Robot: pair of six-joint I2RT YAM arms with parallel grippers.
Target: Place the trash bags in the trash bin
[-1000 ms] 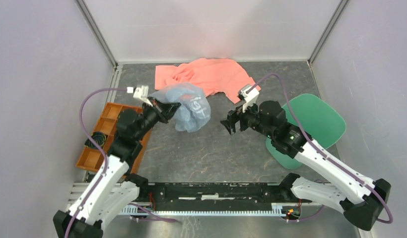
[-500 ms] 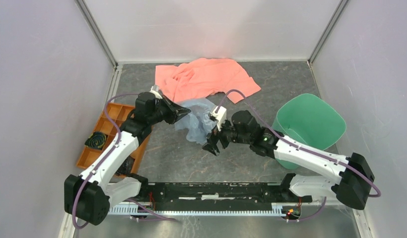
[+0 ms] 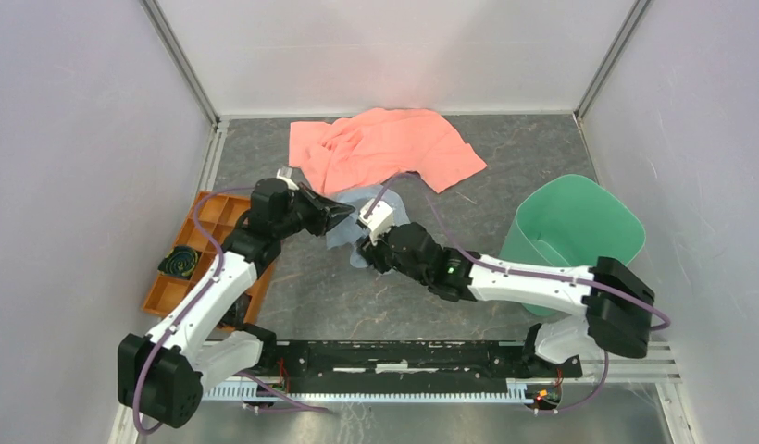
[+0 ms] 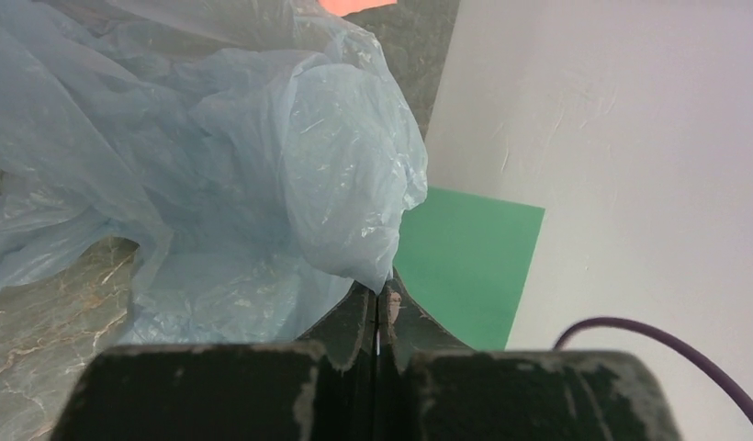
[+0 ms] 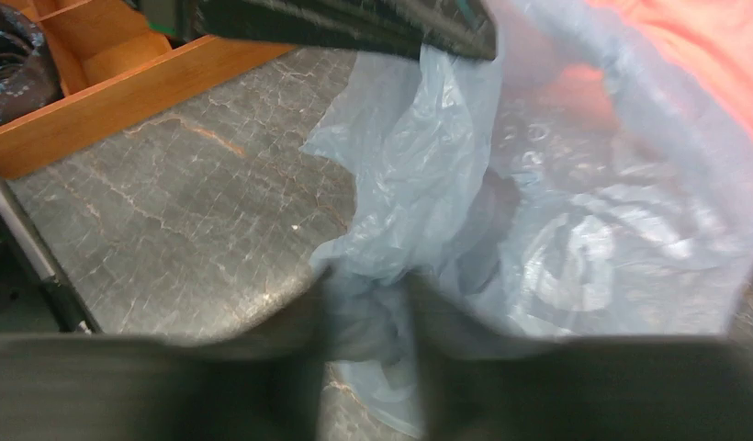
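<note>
Still pinching the blue bag [image 3: 343,237] tight in the left claw [image 4: 377,301] near the middle of the table [image 3: 339,296], now pushing the right claw [image 5: 365,299] in at its bottom, too blurry for telling if squeezing yet, getting ready for the green bin [image 3: 575,224] well apart.

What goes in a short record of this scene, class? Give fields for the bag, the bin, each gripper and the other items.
trash bag: pale blue film, bunched between the two grippers, not in the bin
trash bin: green, at the right side
left gripper: shut on a fold of the trash bag
right gripper: jaws apart around the bag's lower edge; view blurred
pink cloth: spread at the back, beside the bag
orange tray: left side, a dark object in one compartment
</note>
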